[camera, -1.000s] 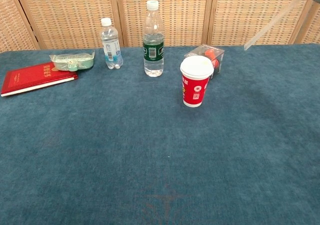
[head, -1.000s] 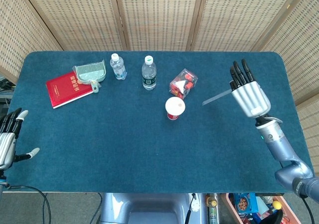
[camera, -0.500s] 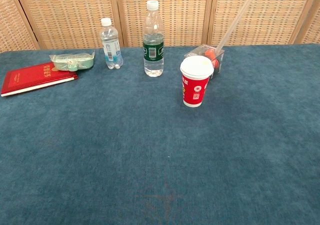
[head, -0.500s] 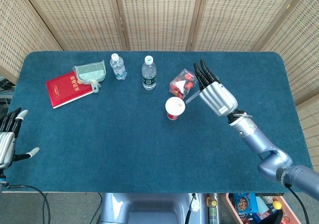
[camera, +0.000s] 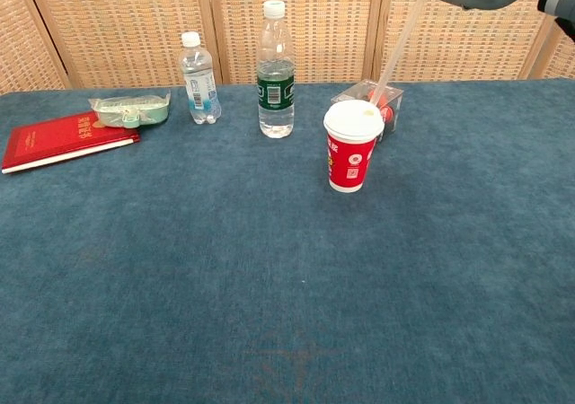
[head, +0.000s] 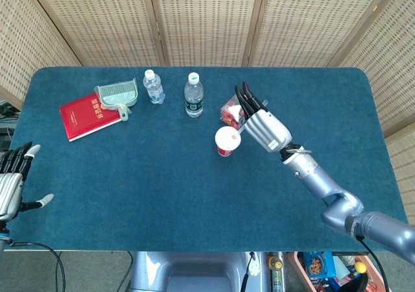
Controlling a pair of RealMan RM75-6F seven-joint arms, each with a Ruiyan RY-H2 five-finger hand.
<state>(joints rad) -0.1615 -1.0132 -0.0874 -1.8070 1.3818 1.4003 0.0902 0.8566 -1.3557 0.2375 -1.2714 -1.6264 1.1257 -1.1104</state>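
1. A red book [head: 82, 115] lies at the table's far left.
2. A pale green dustpan [head: 117, 96] lies just beside the book, touching its corner.
3. A small water bottle [head: 153, 87] stands upright next to the dustpan.
4. A taller green-labelled bottle [head: 194, 95] stands to its right.
5. A clear box [camera: 363, 94] with red contents sits behind.

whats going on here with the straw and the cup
The right hand holds a clear straw slanting down, its lower tip at the white lid of the red paper cup. Whether the tip is in the lid cannot be told. The left hand hangs open off the table's near left corner.
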